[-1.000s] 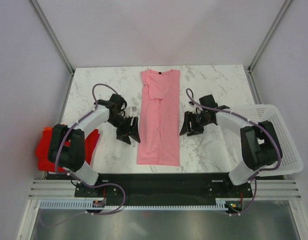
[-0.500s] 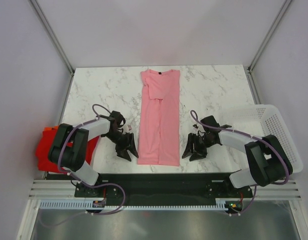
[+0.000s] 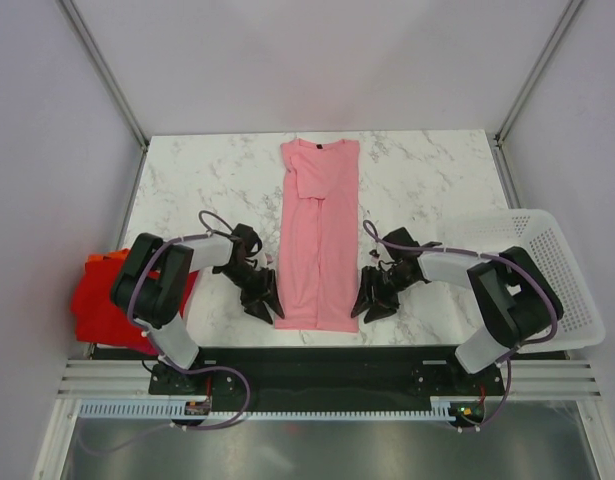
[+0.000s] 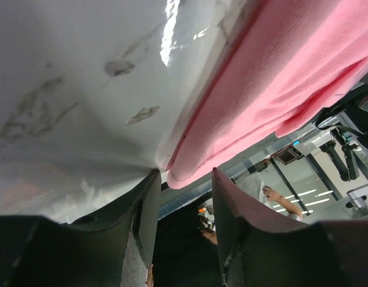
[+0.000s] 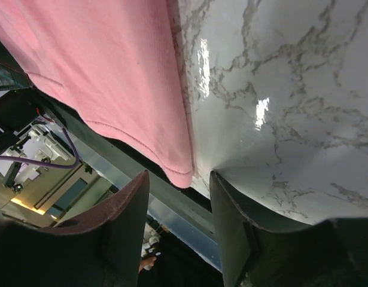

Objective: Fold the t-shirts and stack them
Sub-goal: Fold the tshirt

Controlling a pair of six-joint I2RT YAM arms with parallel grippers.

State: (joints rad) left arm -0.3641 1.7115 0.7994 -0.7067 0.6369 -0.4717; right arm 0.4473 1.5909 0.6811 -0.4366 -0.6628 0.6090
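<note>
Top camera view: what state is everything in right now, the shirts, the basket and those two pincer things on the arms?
Pink t-shirt: folded lengthwise into a long strip, flat on the table.
Red t-shirt: lying left of the table, partly hidden by the left arm.
Orange t-shirt: only an edge shows.
White basket: upright, nothing visible inside.
Left fingers: open, at the pink shirt's near left corner.
Right fingers: open, at its near right corner.

Matt pink cloth t-shirt (image 3: 319,240) lies on glossy marble-look table (image 3: 207,175).
</note>
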